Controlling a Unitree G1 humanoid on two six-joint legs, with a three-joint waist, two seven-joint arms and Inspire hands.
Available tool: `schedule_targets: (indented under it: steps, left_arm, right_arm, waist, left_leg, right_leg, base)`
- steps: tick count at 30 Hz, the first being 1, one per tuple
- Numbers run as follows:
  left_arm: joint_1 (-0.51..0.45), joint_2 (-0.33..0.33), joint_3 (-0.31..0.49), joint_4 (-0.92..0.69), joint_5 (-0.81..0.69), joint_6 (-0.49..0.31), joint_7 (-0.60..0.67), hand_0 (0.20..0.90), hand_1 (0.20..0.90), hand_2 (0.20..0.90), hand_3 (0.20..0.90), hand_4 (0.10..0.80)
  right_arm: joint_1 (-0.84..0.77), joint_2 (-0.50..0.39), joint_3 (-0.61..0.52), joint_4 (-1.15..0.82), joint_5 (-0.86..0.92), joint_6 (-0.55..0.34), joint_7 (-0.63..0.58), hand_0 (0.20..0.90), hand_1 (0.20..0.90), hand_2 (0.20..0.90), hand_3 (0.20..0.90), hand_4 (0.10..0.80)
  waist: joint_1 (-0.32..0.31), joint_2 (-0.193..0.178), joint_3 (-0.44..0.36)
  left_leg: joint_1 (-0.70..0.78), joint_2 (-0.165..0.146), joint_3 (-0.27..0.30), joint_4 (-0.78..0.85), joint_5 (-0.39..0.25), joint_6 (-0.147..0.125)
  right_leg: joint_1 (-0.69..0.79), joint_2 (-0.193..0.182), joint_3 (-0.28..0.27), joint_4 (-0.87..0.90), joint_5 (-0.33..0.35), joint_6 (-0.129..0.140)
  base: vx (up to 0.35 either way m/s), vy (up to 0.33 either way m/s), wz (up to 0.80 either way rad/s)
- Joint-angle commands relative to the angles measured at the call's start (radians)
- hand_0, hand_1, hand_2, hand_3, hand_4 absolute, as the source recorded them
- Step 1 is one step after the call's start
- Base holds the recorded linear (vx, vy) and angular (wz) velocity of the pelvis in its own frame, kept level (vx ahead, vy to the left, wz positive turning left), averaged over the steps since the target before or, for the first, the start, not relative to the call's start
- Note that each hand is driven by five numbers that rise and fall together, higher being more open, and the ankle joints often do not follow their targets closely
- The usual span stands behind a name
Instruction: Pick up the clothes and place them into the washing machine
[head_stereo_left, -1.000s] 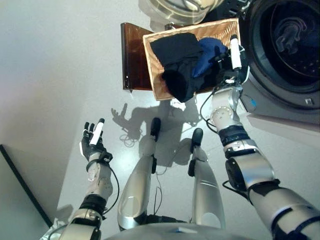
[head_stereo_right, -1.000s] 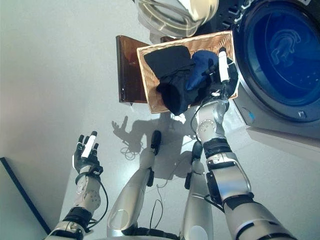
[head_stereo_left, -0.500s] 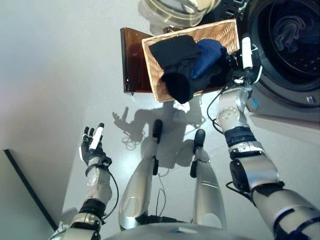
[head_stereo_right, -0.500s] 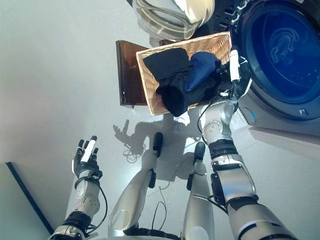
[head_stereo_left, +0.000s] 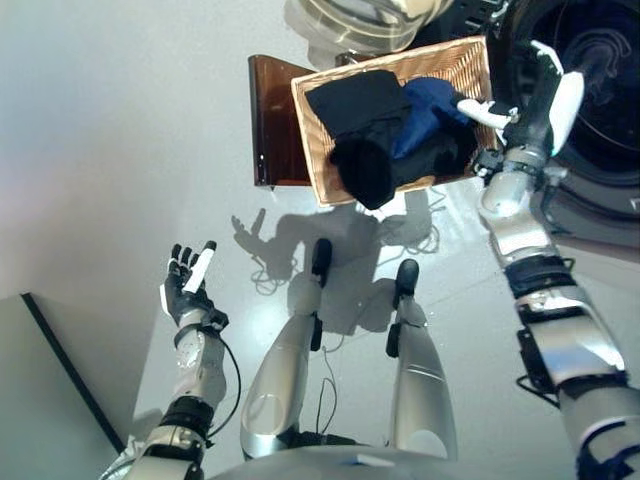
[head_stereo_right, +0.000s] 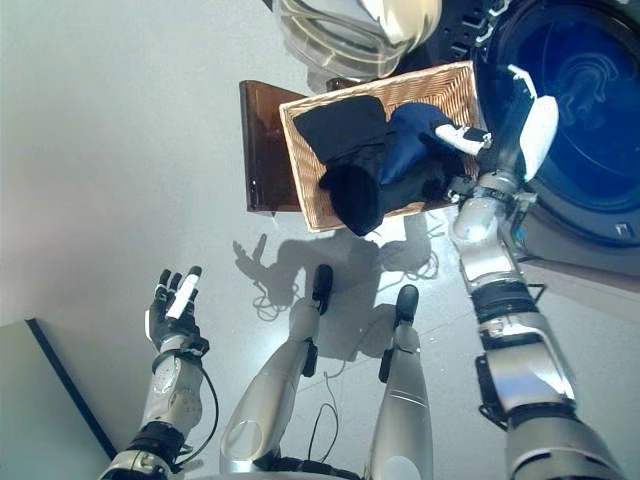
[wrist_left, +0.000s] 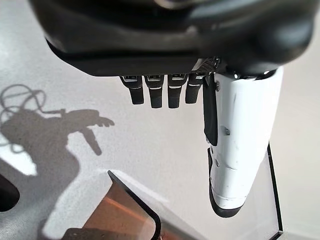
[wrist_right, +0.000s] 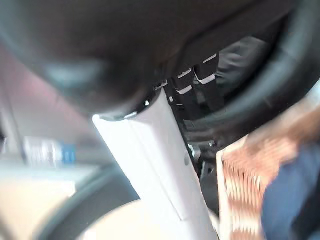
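A wicker basket holds a heap of black clothes and a blue garment. To its right gapes the washing machine's dark drum. My right hand is raised between the basket's right edge and the drum, open, its fingers partly bent and its white thumb reaching back over the blue garment; it holds nothing. The right wrist view shows that thumb and dark fingers, with wicker and blue cloth beyond them. My left hand hangs open and empty over the floor at the lower left, its straight fingers visible in the left wrist view.
The basket rests on a brown panel that juts out to its left. The machine's round glass door stands open just behind the basket. A dark-edged grey slab lies at the lower left.
My right hand has moved off the basket's right side and swung right toward the drum, empty. The left hand has hardly moved. The camera has shifted a little.
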Motion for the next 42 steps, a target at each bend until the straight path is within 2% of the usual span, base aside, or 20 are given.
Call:
schedule_targets:
  steps: [1, 2, 3, 7, 14, 18, 31, 42]
  left_arm:
    - [0.04, 0.067, 0.047, -0.03, 0.041, -0.084, 0.011, 0.9, 0.9, 0.9, 0.9, 0.8]
    - [0.04, 0.068, 0.045, -0.032, 0.046, -0.082, -0.002, 0.9, 0.9, 0.9, 0.9, 0.8]
    - [0.039, 0.067, 0.046, -0.032, 0.046, -0.082, -0.002, 0.9, 0.9, 0.9, 0.9, 0.8]
    - [0.029, 0.07, 0.035, -0.018, 0.045, -0.075, -0.028, 0.9, 0.9, 0.9, 0.9, 0.8]
    - [0.022, 0.064, 0.021, -0.029, 0.016, -0.075, -0.044, 0.9, 0.9, 0.9, 0.9, 0.8]
    - [0.02, 0.064, 0.018, -0.043, 0.009, -0.074, -0.044, 0.9, 0.9, 0.9, 0.9, 0.8]
    - [0.017, 0.064, 0.008, -0.13, -0.021, -0.088, -0.038, 0.9, 0.9, 0.9, 0.9, 0.8]
    - [0.039, 0.076, 0.007, -0.222, -0.04, -0.097, -0.049, 0.9, 0.9, 0.9, 0.9, 0.8]
  right_arm:
    - [-0.12, -0.115, 0.084, 0.001, -0.286, 0.042, -0.034, 0.9, 0.9, 0.9, 0.9, 0.8]
    - [-0.152, -0.167, 0.163, 0.023, -0.445, 0.097, -0.02, 0.9, 0.9, 0.9, 0.9, 0.8]
    - [-0.155, -0.167, 0.165, 0.024, -0.445, 0.097, -0.02, 0.9, 0.9, 0.9, 0.9, 0.8]
    - [-0.253, -0.223, 0.358, 0.124, -0.699, 0.173, 0.054, 0.9, 0.9, 0.9, 0.9, 0.8]
    - [-0.338, -0.225, 0.521, 0.155, -0.817, 0.17, 0.128, 0.9, 0.9, 0.9, 0.9, 0.8]
    - [-0.362, -0.214, 0.548, 0.137, -0.82, 0.154, 0.152, 0.9, 0.9, 0.9, 0.9, 0.8]
    - [-0.41, -0.098, 0.509, 0.167, -0.667, 0.12, 0.15, 0.9, 0.9, 0.9, 0.9, 0.8]
    - [-0.478, -0.095, 0.518, 0.26, -0.584, 0.114, 0.143, 0.9, 0.9, 0.9, 0.9, 0.8]
  waist:
    - [0.015, -0.017, -0.06]
    - [0.018, -0.022, -0.056]
    - [0.018, -0.02, -0.057]
    - [0.026, -0.027, -0.054]
    - [0.025, -0.032, -0.032]
    - [0.022, -0.033, -0.022]
    - [0.031, -0.025, 0.027]
    - [0.05, -0.008, 0.039]
  left_leg:
    - [0.025, -0.042, 0.012, -0.014, -0.054, -0.066]
    - [0.024, -0.043, 0.009, -0.014, -0.054, -0.068]
    - [0.02, -0.042, 0.009, -0.014, -0.052, -0.068]
    - [0.012, -0.042, 0.007, -0.013, -0.049, -0.072]
    - [0.001, -0.041, 0.003, -0.011, -0.041, -0.076]
    - [-0.004, -0.04, 0.002, -0.01, -0.039, -0.077]
    - [-0.039, -0.043, -0.005, -0.005, -0.026, -0.078]
    - [-0.121, -0.047, -0.021, -0.003, -0.01, -0.081]
  right_leg:
    - [0.042, 0.01, 0.03, 0.031, -0.083, -0.002]
    - [0.042, 0.008, 0.029, 0.036, -0.088, -0.002]
    - [0.038, 0.01, 0.029, 0.033, -0.083, -0.002]
    - [0.029, 0.011, 0.026, 0.034, -0.079, -0.001]
    - [0.021, 0.011, 0.022, 0.04, -0.079, -0.001]
    - [0.014, 0.011, 0.021, 0.044, -0.079, -0.002]
    - [-0.013, 0.006, 0.01, 0.053, -0.077, -0.005]
    - [-0.093, 0.001, -0.005, 0.069, -0.077, -0.006]
  base:
    - [0.0, 0.0, 0.0]
    - [0.0, 0.0, 0.0]
    - [0.0, 0.0, 0.0]
    - [-0.009, 0.009, 0.02]
    - [-0.006, 0.004, 0.01]
    - [0.0, 0.0, 0.0]
    - [0.0, 0.0, 0.0]
    - [-0.006, 0.003, 0.04]
